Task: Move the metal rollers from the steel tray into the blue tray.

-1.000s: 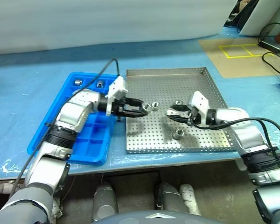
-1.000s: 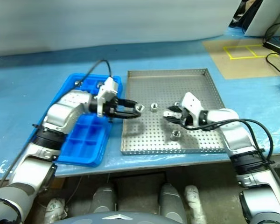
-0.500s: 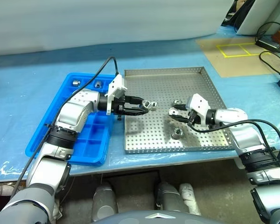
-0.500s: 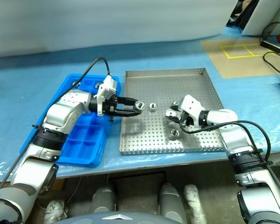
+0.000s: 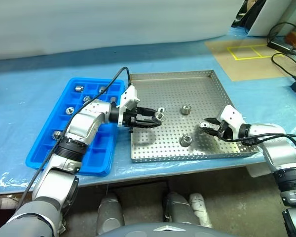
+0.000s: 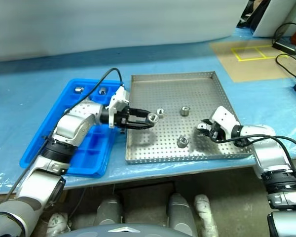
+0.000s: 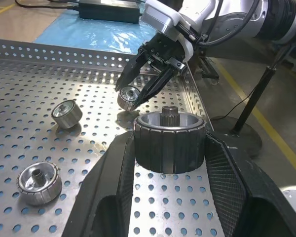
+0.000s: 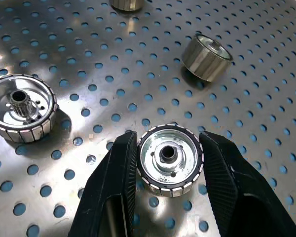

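Nearest, at the front right of the large shiny perforated steel tray [image 5: 197,89], the right gripper [image 5: 205,125] has its two black fingers clamped on a small silvery metal roller [image 8: 170,159], hole facing the wrist camera, low over the perforated floor; contact with the floor cannot be determined. A second loose roller [image 5: 186,140] stands on the tray floor near the front rim, left of that gripper.

Further left, above the tray's left portion, the left gripper [image 5: 158,118] points toward the robot's right and grips a ribbed metal roller [image 7: 169,140] between its fingers, clear of the floor. Just behind its fingertips another roller [image 5: 161,110] lies on the floor, and one more [image 5: 185,109] sits near the tray's centre.

Left of the steel tray, touching or just beside its left rim, lies the bright blue plastic tray [image 5: 44,148] with square compartments. Several rollers occupy compartments along its left and far sides: one [image 5: 56,134] on the left side, one [image 5: 69,110] further back, and one [image 5: 79,89] in the far row.
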